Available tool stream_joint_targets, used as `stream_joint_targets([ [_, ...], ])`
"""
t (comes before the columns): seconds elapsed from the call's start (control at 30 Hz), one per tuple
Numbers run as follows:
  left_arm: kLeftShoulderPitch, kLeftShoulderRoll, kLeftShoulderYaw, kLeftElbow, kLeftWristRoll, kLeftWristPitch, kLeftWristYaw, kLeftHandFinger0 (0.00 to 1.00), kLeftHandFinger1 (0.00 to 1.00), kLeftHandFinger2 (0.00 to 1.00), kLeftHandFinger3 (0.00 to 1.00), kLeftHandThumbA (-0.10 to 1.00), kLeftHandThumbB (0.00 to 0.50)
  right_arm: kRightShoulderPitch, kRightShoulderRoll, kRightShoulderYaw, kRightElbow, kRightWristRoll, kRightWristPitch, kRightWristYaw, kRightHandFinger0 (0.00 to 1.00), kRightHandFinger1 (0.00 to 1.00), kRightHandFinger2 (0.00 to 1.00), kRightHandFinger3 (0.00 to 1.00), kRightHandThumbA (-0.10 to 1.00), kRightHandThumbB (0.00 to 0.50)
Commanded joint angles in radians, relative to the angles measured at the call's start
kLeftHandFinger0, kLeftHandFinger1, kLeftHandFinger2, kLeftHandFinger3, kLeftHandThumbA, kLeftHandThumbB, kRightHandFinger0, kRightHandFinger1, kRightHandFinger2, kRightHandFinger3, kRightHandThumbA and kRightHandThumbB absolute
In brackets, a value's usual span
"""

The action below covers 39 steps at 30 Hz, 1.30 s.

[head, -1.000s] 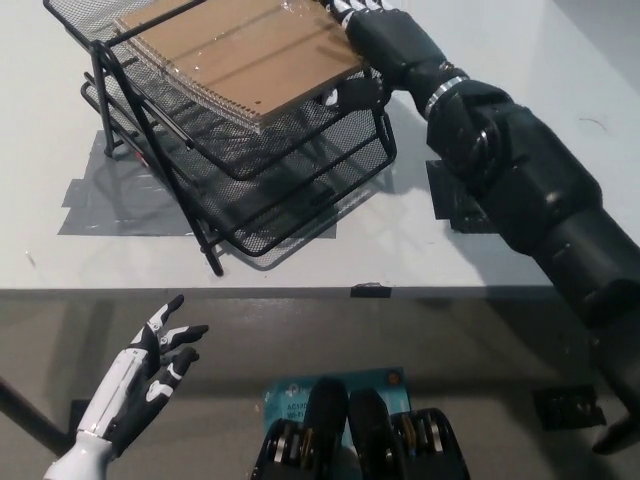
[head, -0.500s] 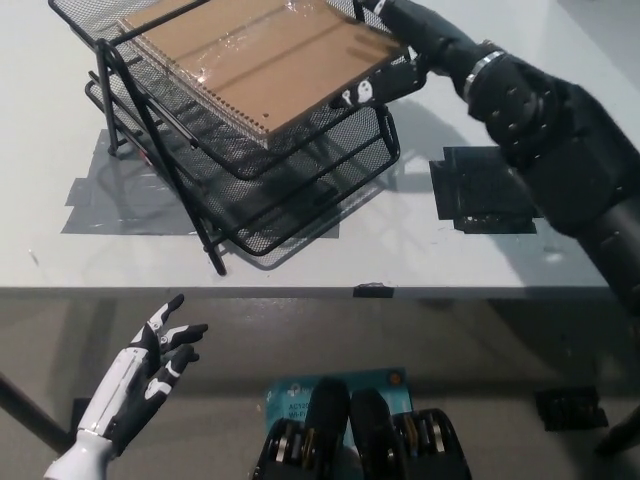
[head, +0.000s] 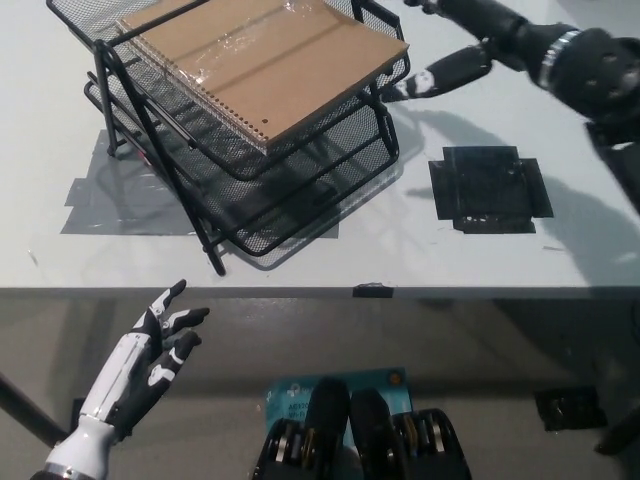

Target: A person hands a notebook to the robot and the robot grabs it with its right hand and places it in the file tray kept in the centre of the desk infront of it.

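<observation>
A brown spiral-bound notebook (head: 265,62) is seen lying flat in the top tier of a black mesh file tray (head: 300,190) on the white desk (head: 400,250), its bound edge turned toward the front. The black right robot hand (head: 450,45) is shown just beside the tray's right end, clear of the notebook, with its fingers spread and nothing held. The white left robot hand (head: 150,360) is seen resting below the desk's front edge at lower left, fingers apart and empty. A square of black tape (head: 490,190) is visible on the desk to the right of the tray. The placing step appears to be done, with the release complete. The next move is judged to call only for the right arm to be drawn away without the tray being brushed.
</observation>
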<state>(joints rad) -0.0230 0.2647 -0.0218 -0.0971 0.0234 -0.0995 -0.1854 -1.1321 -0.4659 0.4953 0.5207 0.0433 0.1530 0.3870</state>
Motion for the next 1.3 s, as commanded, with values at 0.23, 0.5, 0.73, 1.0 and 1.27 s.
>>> stream_joint_targets([
  [0.23,-0.081,0.021,0.017,-0.054,-0.003,-0.03,-0.001,0.78,0.86,0.84,1.0,0.83,0.386,0.013,-0.512,-0.366,-0.959,0.856,0.297,0.271,1.0,1.0,1.0,1.0,1.0,0.5],
  [0.5,-0.042,0.013,0.026,-0.053,-0.021,-0.038,0.005,0.81,0.89,0.93,1.0,0.81,0.389,0.58,-0.386,-0.531,-1.377,0.757,0.056,-0.163,1.0,1.0,1.0,1.0,1.0,0.5],
  [0.73,-0.006,-0.001,0.029,-0.048,-0.066,-0.072,-0.005,0.91,1.0,1.0,1.0,0.81,0.439,1.075,-0.046,-0.501,-1.415,0.562,-0.167,-0.275,1.0,1.0,1.0,1.0,1.0,0.496],
  [1.0,0.061,0.0,0.03,-0.042,-0.101,-0.125,-0.021,1.0,1.0,1.0,1.0,0.8,0.494,1.291,0.156,-0.459,-1.261,0.569,-0.231,-0.191,1.0,1.0,1.0,1.0,1.0,0.473],
  [1.27,0.11,-0.008,0.031,-0.036,-0.104,-0.157,-0.019,1.0,1.0,1.0,1.0,0.81,0.5,1.418,0.363,-0.45,-1.102,0.487,-0.185,-0.143,1.0,1.0,1.0,1.0,1.0,0.418],
])
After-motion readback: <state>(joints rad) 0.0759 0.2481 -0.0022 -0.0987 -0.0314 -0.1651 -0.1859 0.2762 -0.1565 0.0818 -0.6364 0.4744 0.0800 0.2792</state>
